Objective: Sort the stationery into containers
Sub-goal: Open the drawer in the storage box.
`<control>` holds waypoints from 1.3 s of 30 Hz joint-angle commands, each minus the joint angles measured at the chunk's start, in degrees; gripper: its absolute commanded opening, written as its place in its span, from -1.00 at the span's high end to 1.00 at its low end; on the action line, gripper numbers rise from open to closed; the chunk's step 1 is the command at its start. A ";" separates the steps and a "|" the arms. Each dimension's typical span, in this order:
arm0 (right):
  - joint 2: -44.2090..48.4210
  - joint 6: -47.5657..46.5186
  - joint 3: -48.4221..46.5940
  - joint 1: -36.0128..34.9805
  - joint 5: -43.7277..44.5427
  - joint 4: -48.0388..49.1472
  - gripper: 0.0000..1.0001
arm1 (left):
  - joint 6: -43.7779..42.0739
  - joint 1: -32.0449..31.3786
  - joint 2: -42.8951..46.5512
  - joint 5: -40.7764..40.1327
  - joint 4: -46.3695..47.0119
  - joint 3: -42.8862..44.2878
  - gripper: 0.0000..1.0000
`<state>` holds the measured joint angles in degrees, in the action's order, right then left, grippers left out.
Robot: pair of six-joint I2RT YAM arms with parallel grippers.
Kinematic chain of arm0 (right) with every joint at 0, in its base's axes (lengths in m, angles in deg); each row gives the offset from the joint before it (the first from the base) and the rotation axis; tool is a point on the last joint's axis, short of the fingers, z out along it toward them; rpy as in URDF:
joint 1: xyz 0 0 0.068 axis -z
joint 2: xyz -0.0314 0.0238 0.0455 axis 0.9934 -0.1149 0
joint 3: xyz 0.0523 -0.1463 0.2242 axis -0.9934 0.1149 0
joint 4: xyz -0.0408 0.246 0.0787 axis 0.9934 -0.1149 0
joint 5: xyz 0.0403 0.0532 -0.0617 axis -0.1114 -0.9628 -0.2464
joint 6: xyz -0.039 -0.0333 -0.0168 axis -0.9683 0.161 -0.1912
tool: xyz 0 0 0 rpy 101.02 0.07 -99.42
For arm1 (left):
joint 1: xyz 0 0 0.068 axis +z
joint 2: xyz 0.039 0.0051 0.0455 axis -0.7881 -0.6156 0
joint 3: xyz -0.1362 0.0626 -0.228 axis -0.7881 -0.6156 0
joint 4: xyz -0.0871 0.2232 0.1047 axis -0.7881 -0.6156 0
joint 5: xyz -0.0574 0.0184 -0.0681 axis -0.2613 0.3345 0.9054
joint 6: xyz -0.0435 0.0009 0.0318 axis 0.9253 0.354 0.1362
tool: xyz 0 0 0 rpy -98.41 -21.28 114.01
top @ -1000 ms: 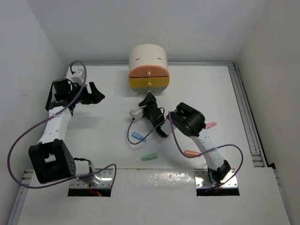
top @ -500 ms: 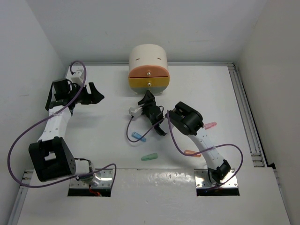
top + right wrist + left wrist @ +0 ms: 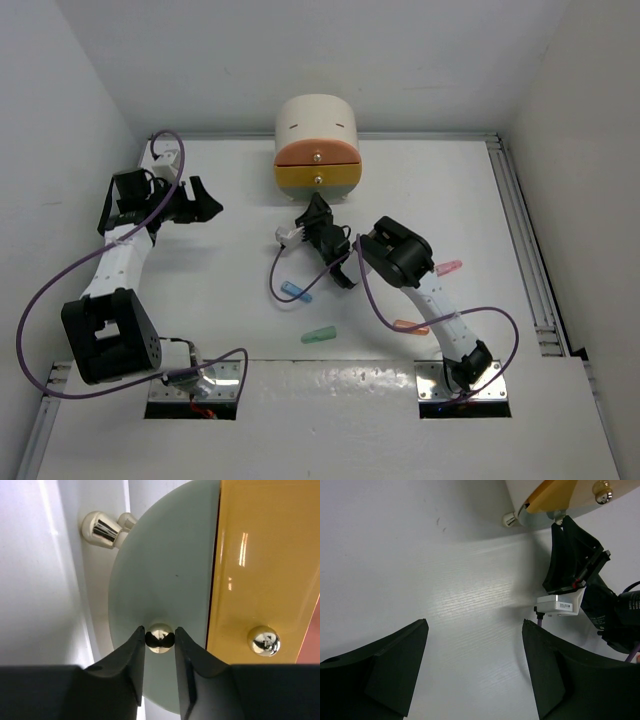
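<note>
1. The left fingers (image 3: 196,200) are spread wide with nothing between them. They hover over bare tabletop (image 3: 230,300), well to the left of the cabinet (image 3: 317,120).
2. The right fingers (image 3: 318,213) are at the foot of the cabinet's front. They stand narrow, with their tips pressed on either side of the small round knob (image 3: 159,637) of the pale green bottom drawer (image 3: 150,570). This drawer lies directly under the orange-yellow drawer (image 3: 260,555).
3. From above, the bottom drawer shows as a pale green band below the orange-yellow one, and the right arm covers its knob. The peach drawer (image 3: 318,153) shows only as a sliver at the edge of the right wrist view.
4. Four pieces lie loose on the tabletop, on the near side of the cabinet.
   - The blue capsule (image 3: 293,291) is slightly left of the cabinet, beside the right arm's purple cable (image 3: 275,275).
   - The green capsule (image 3: 319,334) is nearer the arm bases.
   - The orange capsule (image 3: 410,326) is to the cabinet's right, partly covered by the right arm.
   - The pink capsule (image 3: 449,267) is furthest right.
</note>
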<state>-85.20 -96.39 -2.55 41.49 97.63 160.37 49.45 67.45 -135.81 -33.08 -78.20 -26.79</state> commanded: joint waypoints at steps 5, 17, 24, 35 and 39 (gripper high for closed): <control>-0.62 0.98 0.52 0.51 -2.13 9.88 0.75 | -0.05 0.73 -0.54 1.88 2.68 -0.11 -0.64; 2.02 1.33 5.00 -0.36 -2.31 12.52 1.00 | 1.36 0.73 -0.81 2.85 3.29 0.15 -0.64; 4.39 1.42 8.78 -1.94 -2.13 13.66 1.00 | 1.88 0.38 -0.20 3.02 3.47 0.33 -0.64; 6.07 3.62 11.60 -2.56 -0.55 13.66 1.00 | -1.36 -3.82 3.49 10.13 4.69 -0.29 -0.62; 5.10 3.62 10.55 -2.56 -0.72 13.66 1.00 | -2.95 -10.07 2.98 11.46 5.67 2.07 -0.56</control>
<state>-79.65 -96.05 7.59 39.48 96.69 162.20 49.21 61.70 -134.14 -25.92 -75.49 -26.79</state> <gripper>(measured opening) 0.220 0.793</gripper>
